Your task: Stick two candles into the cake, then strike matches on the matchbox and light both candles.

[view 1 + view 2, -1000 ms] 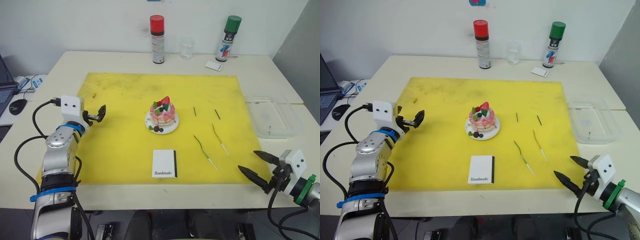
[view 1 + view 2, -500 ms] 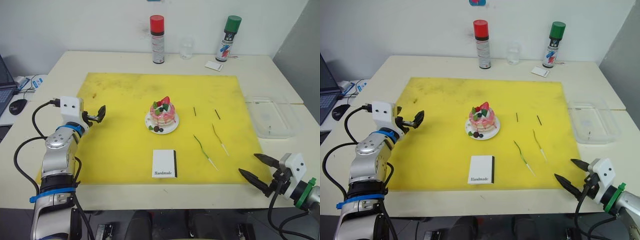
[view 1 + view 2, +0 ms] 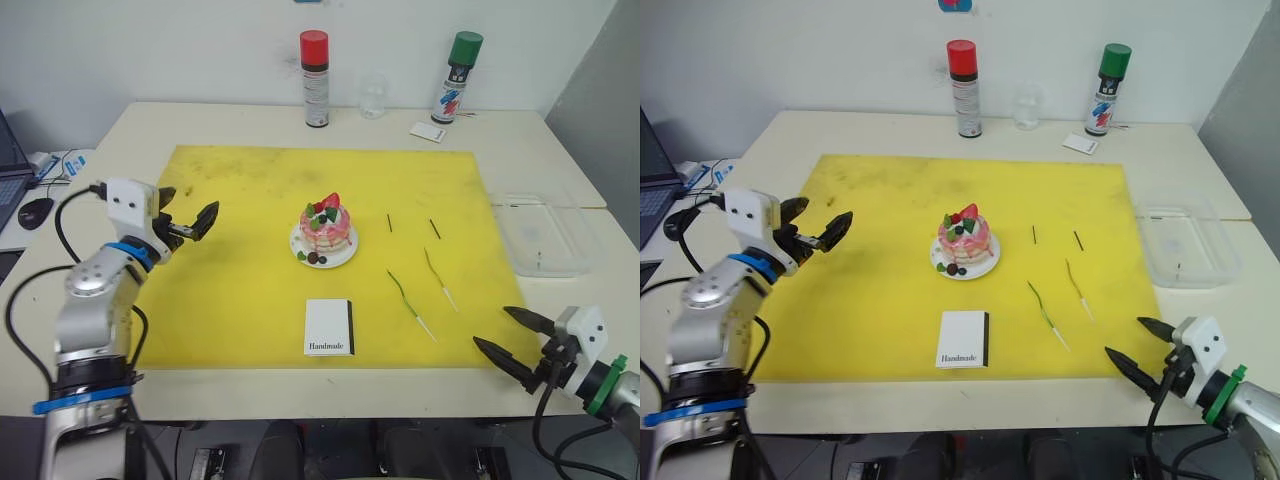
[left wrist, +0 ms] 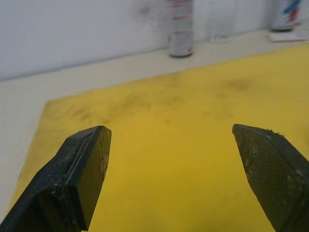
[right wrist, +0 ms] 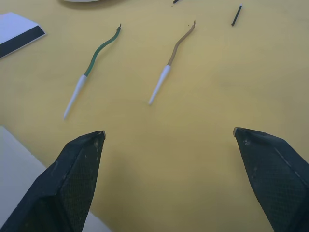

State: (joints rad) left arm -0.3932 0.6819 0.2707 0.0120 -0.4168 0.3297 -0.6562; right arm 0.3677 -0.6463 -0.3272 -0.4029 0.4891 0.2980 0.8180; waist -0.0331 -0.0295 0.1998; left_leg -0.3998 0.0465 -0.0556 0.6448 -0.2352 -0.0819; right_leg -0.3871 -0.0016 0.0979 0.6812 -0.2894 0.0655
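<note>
A: Both candles (image 3: 411, 299) lie flat on the yellow mat (image 3: 240, 300), right of the cake (image 3: 324, 229), untouched. Our right gripper (image 3: 514, 338) hangs spread and empty at the mat's near right corner; the left gripper (image 3: 187, 218) is spread over the far-left side.

B: We'd worry they're too thin — closing off-centre could roll one away. Their long axes run near-to-far, whitish ends toward us.

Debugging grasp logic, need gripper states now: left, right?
Left gripper: open, empty, above the yellow mat.
Right gripper: open, empty, at the mat's near right corner, short of the candles.
</note>
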